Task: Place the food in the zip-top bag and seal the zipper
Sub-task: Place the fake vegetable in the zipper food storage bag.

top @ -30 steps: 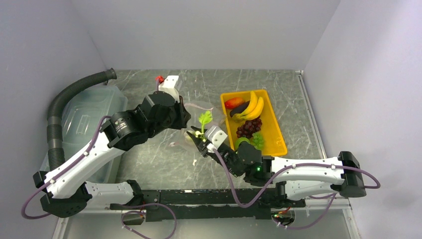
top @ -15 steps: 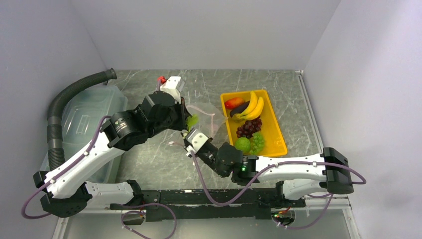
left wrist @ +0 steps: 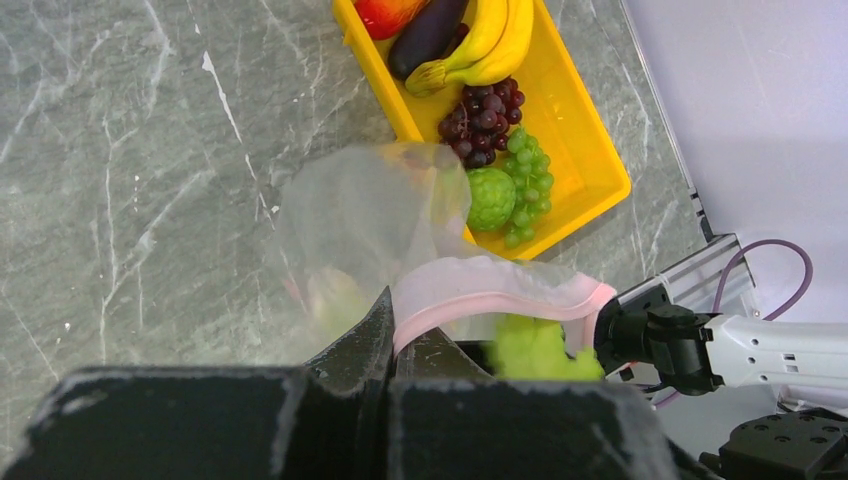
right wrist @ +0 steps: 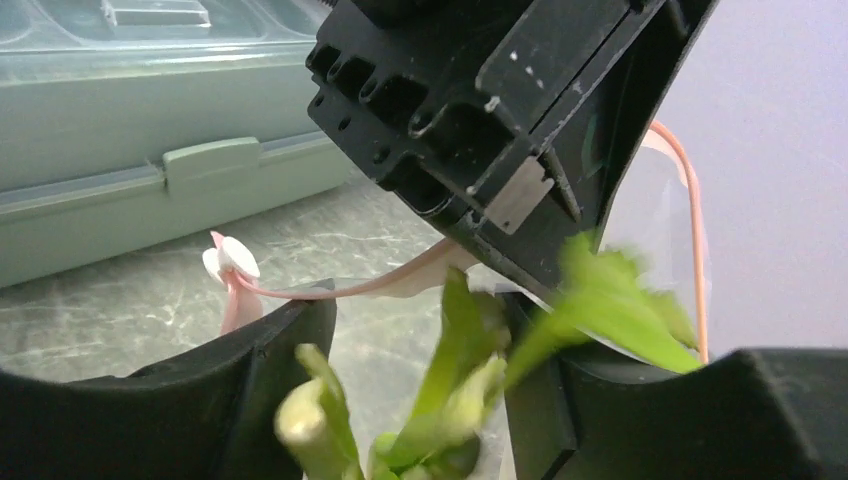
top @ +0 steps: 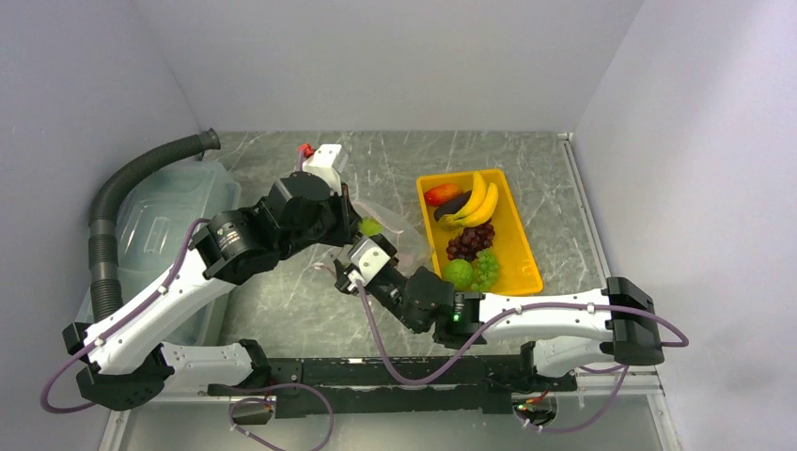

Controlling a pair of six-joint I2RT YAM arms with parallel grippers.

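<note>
My left gripper (left wrist: pixel 395 320) is shut on the pink zipper (left wrist: pixel 490 295) and holds the clear zip-top bag (left wrist: pixel 370 210) up with its mouth open. My right gripper (right wrist: pixel 415 400) is letting go of the pale green leek (right wrist: pixel 450 400), right at the bag's mouth below the left gripper (top: pixel 350 218). The leek's leaves (top: pixel 372 226) show at the pink rim and in the left wrist view (left wrist: pixel 535 350). Bananas (top: pixel 479 202), eggplant (top: pixel 453 205), red-orange fruit (top: pixel 440 194), dark grapes (top: pixel 470 240), green round fruit (top: pixel 458 272) and green grapes (top: pixel 487 266) lie in the tray.
The yellow tray (top: pixel 526 268) stands right of the bag on the grey marble table. A large translucent lidded bin (top: pixel 160 221) sits at the left, with a black corrugated hose (top: pixel 122 183) over it. The right arm (top: pixel 545 315) stretches across the near edge.
My right gripper has carried the leek left and away from the tray, up to the bag's mouth. The left gripper has kept its hold on the zipper.
</note>
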